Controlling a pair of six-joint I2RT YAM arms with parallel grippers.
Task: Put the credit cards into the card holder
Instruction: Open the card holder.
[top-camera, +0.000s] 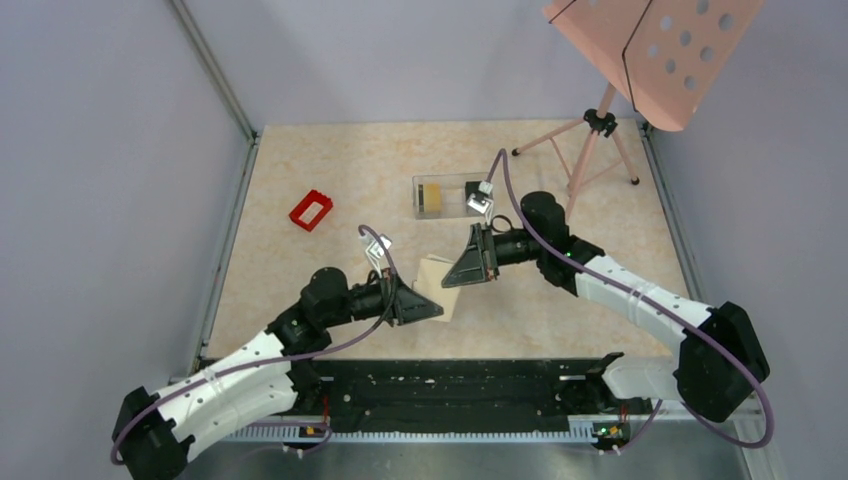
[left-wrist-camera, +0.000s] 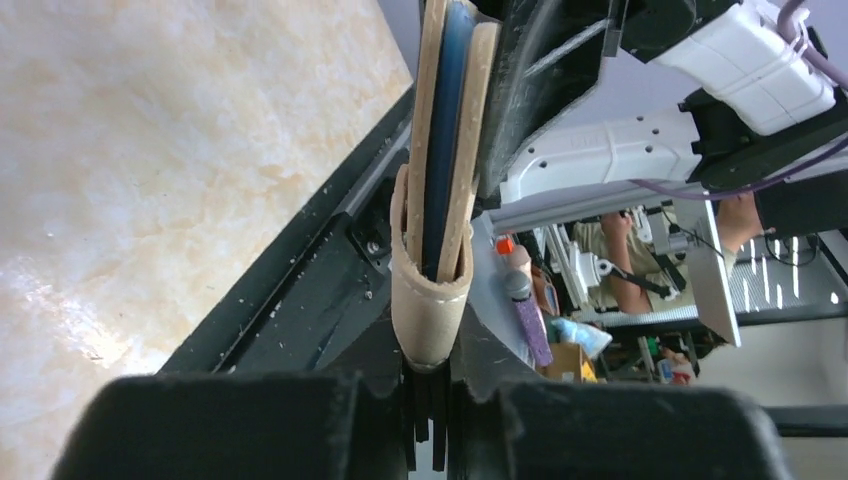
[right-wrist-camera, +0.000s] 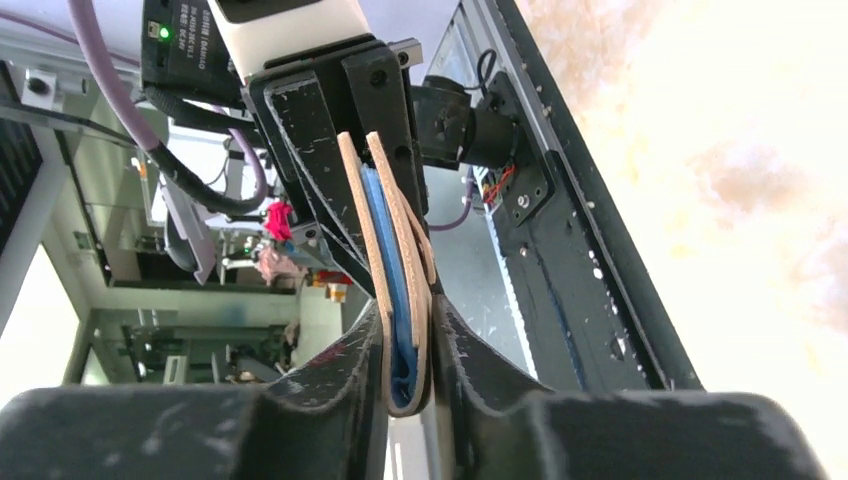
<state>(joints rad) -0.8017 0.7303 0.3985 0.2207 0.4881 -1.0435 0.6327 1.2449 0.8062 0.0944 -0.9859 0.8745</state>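
Observation:
The tan card holder (top-camera: 436, 280) with blue lining is held above the table between both grippers. My left gripper (top-camera: 432, 310) is shut on its near end. My right gripper (top-camera: 453, 277) is shut on its far end. In the left wrist view the holder (left-wrist-camera: 440, 200) shows edge-on, its fold pinched in my left gripper (left-wrist-camera: 432, 365). In the right wrist view the holder (right-wrist-camera: 400, 290) is pinched in my right gripper (right-wrist-camera: 408, 385). A yellow-gold credit card (top-camera: 431, 198) stands in the clear box (top-camera: 447, 180), with a dark card (top-camera: 466, 188) beside it.
A small red frame (top-camera: 311, 210) lies at the left of the table. A tripod (top-camera: 597, 140) with a pink perforated board (top-camera: 660, 50) stands at the back right. The black rail (top-camera: 450, 395) runs along the near edge.

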